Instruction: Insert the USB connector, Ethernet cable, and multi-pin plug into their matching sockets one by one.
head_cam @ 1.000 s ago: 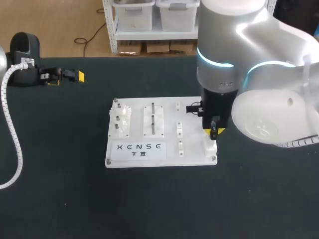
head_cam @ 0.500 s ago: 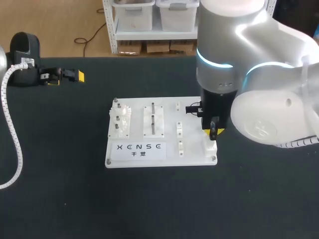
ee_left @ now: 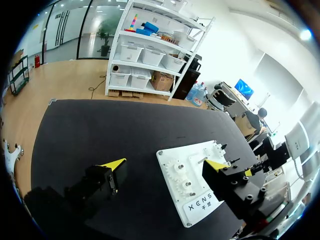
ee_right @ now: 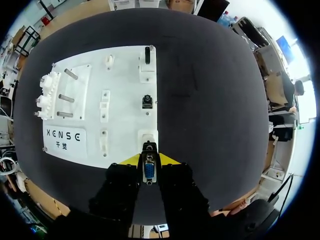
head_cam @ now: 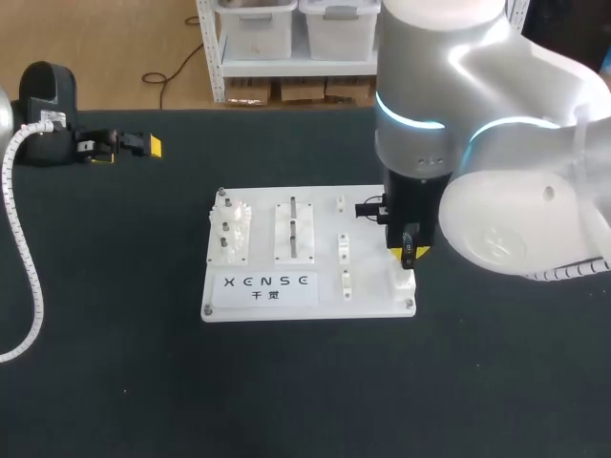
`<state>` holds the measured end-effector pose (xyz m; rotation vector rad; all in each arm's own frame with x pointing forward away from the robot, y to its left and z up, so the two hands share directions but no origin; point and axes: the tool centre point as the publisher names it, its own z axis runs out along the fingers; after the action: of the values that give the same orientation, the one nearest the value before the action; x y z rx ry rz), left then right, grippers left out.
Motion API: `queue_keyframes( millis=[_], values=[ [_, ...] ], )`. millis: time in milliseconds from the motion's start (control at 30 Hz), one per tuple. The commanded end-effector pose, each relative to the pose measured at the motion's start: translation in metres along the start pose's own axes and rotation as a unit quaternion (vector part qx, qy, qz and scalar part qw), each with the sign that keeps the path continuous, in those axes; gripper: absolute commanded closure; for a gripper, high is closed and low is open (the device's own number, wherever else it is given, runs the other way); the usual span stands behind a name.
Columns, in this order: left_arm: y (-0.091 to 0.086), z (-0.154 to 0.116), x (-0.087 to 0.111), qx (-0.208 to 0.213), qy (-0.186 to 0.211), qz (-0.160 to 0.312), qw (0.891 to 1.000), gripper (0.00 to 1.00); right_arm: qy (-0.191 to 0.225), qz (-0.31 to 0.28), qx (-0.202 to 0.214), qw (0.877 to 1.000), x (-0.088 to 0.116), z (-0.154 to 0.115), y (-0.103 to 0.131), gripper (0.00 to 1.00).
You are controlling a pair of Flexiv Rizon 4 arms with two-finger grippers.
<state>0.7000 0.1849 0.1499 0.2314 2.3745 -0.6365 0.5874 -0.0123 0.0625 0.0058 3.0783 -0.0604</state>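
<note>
- Black matte table top point(head_cam: 286, 401) carries a white rectangular plastic board point(head_cam: 368, 303) about mid-table. A printed white label point(head_cam: 265, 286) sits at the board's 7 o'clock, on the nearest edge.
- At the board's 4 o'clock corner, the right gripper point(ee_right: 149, 161) hangs vertical under the big silver right arm point(head_cam: 496, 172). Its fingers pinch a blue-faced metal multi-pin plug point(ee_right: 148, 171) from both sides.
- The multi-pin plug sits directly over the white socket block point(ee_right: 146, 138) in that corner, with its nose at the block. Cannot tell if it is seated.
- Mid-board, a column of three small white clips point(head_cam: 344, 250) stands at 3 o'clock of the white three-peg block point(head_cam: 294, 229). A white gear stack point(head_cam: 232, 234) is at the board's 9 o'clock.
- Past the socket block along the same board edge sits a squat black connector point(ee_right: 147, 101) in a white mount. Beyond it, a slim black connector point(ee_right: 148, 54) stands upright at the board's 1 o'clock corner. Cannot tell which is USB and which is Ethernet.
- Far back at the table's 10 o'clock is the left gripper point(ee_left: 165, 162), well apart from the board. Its yellow-tipped fingers are spread wide and point toward 3 o'clock.
- A white corrugated hose point(head_cam: 21, 239) runs from the black left wrist housing point(head_cam: 48, 95) down the table's 9 o'clock side.
</note>
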Motion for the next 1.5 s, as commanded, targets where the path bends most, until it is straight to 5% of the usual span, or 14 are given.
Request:
queue_keyframes(
  millis=[33, 1500],
  values=[
    [0.0, 0.0, 0.0, 0.0, 0.0, 0.0, 1.0, 0.0, 0.001, 0.001, 0.001, 1.0, 0.0004, 0.0066, 0.002, 1.0],
    [0.0, 0.0, 0.0, 0.0, 0.0, 0.0, 1.0, 0.0, -0.008, 0.001, 0.006, 1.0, 0.0004, 0.0019, 0.0038, 1.0]
  ],
)
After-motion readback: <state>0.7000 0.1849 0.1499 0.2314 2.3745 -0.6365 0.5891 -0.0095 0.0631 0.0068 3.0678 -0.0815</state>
